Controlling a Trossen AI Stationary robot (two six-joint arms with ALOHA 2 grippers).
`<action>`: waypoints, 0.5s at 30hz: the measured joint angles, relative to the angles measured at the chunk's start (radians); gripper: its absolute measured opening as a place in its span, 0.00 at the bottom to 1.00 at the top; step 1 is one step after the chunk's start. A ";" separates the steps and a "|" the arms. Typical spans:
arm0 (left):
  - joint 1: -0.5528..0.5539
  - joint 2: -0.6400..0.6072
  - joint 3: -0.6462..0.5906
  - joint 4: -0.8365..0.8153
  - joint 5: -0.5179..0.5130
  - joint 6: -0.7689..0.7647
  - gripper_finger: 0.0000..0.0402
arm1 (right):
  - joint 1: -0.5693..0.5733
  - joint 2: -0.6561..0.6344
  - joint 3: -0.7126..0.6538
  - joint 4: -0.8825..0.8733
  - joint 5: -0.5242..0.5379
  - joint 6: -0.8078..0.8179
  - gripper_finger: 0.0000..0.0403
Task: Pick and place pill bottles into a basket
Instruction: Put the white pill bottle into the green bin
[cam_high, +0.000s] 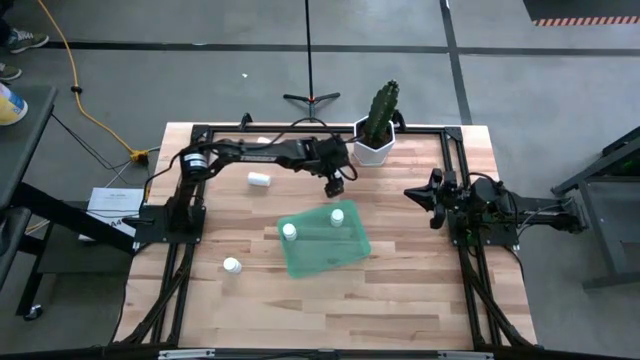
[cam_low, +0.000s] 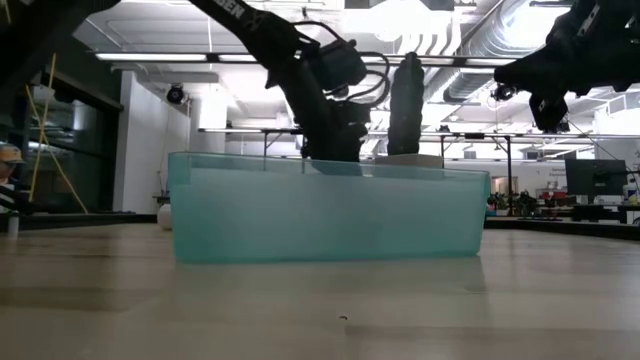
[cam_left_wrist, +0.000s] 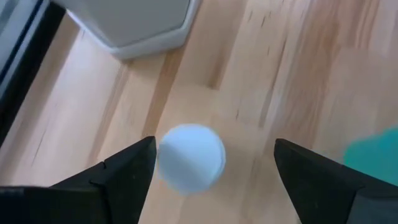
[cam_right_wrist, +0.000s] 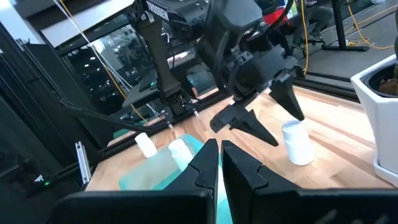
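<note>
Between left gripper (cam_left_wrist: 211, 171) fingers, set wide apart, upright pill bottle (cam_left_wrist: 191, 157) stands on table (cam_high: 420, 290), nearer one finger, apparently untouched. Just beyond gripper: white hexagonal pot (cam_high: 373, 148). Basket (cam_high: 322, 250) beside it holds two bottles (cam_high: 289, 231); three more lie outside on table. Right gripper (cam_right_wrist: 219, 152) waits well apart, fingers pressed together.

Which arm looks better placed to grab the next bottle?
Left. Its gripper hangs open right over an upright bottle beside the pot. The right gripper waits shut, off by the table's edge.
</note>
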 joint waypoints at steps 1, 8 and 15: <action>0.000 0.005 0.001 0.017 0.000 0.002 0.89 | 0.000 0.000 0.000 -0.002 0.000 0.000 0.03; 0.009 0.016 0.001 0.021 -0.018 0.003 0.88 | 0.000 0.000 0.000 -0.005 0.001 0.000 0.03; 0.033 0.036 0.000 0.001 -0.010 0.002 0.86 | 0.000 0.000 0.000 -0.010 0.003 0.000 0.03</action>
